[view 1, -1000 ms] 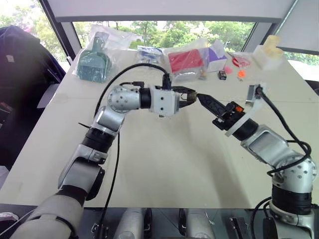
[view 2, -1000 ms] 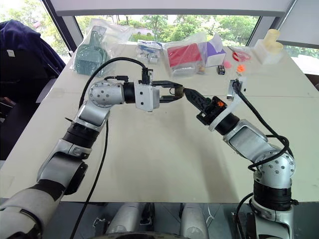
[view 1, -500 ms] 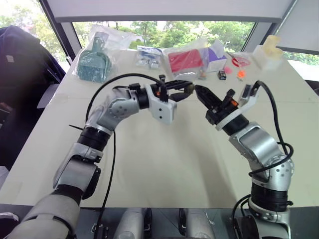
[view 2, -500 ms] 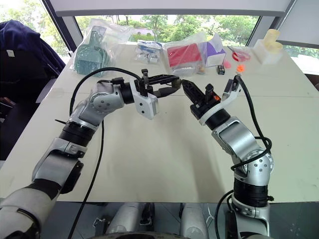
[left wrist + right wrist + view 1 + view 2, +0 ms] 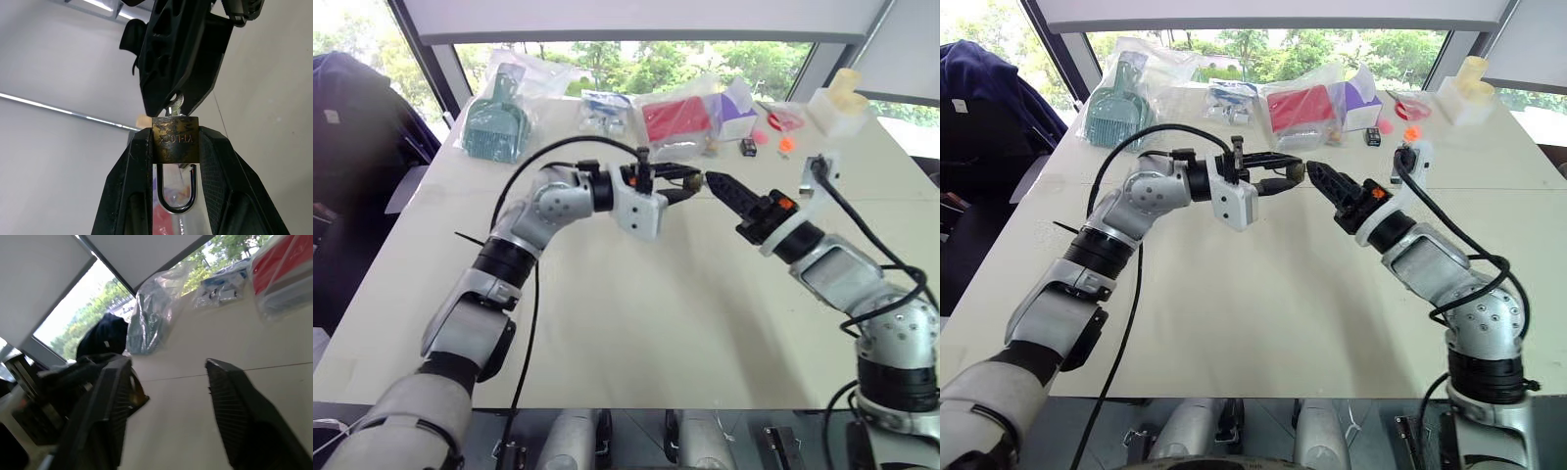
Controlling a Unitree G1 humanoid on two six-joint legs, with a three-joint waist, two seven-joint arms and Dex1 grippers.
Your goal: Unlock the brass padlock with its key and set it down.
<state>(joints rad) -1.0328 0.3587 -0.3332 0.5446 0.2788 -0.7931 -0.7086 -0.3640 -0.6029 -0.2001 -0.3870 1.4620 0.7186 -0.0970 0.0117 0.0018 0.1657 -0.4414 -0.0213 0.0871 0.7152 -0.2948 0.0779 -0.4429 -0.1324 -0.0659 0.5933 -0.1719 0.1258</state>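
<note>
The brass padlock (image 5: 175, 139) hangs above the middle of the table, its thin shackle (image 5: 176, 192) between the fingers of my left gripper (image 5: 689, 181), which is shut on its body. A silvery key (image 5: 175, 104) sticks out of the padlock's end. My right gripper (image 5: 711, 180) meets it tip to tip from the right, with its black fingers (image 5: 181, 54) opening close to the key. In the right wrist view its two fingers (image 5: 105, 411) stand wide apart and open, with bare table between them.
Along the far edge of the table (image 5: 636, 323) lie a bagged green brush (image 5: 495, 122), a bagged red box (image 5: 679, 119), a purple pack (image 5: 740, 102), small black and orange trinkets (image 5: 750, 147) and a white object (image 5: 842, 100). A dark garment (image 5: 352, 108) hangs at the left.
My right gripper's fingers have gone from shut to open, and its wrist has rolled and drawn slightly to the right. The left wrist has rolled too, with the padlock still held in place.
</note>
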